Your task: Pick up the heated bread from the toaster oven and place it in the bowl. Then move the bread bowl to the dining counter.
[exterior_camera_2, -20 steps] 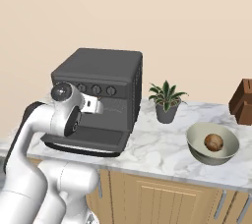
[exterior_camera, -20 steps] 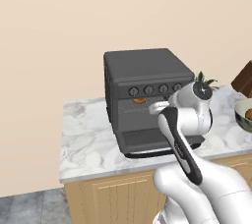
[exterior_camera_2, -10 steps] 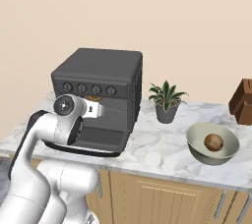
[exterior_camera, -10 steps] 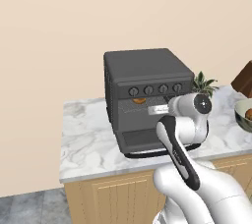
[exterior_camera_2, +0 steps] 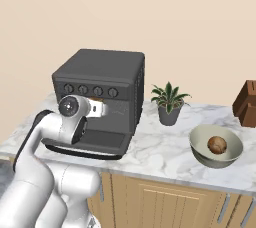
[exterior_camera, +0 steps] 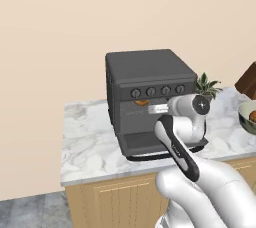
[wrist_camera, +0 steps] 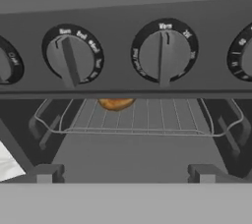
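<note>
My hand view looks into the toaster oven (wrist_camera: 123,2), its door dropped, the heated bread (wrist_camera: 115,103) far back on the wire rack (wrist_camera: 138,120); the right base view adds the bowl (exterior_camera_2: 216,146) on the marble counter (exterior_camera_2: 165,147), a brown bun (exterior_camera_2: 217,144) inside; my claw (wrist_camera: 123,173) is spread fully wide at the oven mouth, holding nothing; one knob (wrist_camera: 164,51) reads "Warm".

Dark toaster oven (exterior_camera_2: 102,79) with door down on marble counter (exterior_camera_2: 165,142), potted plant (exterior_camera_2: 169,103) beside it, bowl (exterior_camera_2: 216,147) holding a brown round item
</note>
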Available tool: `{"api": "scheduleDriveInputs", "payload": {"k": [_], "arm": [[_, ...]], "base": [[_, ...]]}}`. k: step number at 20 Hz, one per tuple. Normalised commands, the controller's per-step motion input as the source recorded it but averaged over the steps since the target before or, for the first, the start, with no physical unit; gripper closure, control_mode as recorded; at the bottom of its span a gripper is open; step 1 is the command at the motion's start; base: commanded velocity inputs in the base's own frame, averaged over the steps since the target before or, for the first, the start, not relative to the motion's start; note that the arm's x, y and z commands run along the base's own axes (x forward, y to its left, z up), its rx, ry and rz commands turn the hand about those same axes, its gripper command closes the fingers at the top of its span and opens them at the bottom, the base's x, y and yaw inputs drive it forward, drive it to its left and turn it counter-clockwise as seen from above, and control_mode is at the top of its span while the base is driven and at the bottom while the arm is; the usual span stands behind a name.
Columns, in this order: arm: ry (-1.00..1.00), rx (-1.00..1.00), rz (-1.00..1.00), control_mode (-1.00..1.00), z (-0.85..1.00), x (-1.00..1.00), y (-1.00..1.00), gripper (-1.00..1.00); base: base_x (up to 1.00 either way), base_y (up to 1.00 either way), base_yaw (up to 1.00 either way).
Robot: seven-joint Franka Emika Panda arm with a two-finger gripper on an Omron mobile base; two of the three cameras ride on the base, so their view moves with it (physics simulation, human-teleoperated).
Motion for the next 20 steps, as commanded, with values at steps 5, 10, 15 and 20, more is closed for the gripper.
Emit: {"api": "scheduleDriveInputs", "payload": {"k": [5, 10, 15, 20], "arm": [[0.00, 0.00, 0.00, -1.00, -0.22, 0.20, 0.00, -1.00], [0.00, 0.00, 0.00, -1.00, -0.19, 0.26, 0.00, -1.00], [0.00, 0.00, 0.00, -1.00, -0.18, 0.26, 0.00, -1.00], [0.00, 0.00, 0.00, -1.00, -0.21, 0.26, 0.00, -1.00]], "base": [[0.00, 0.00, 0.00], [0.00, 0.00, 0.00], [0.00, 0.00, 0.00], [0.00, 0.00, 0.00]]}}
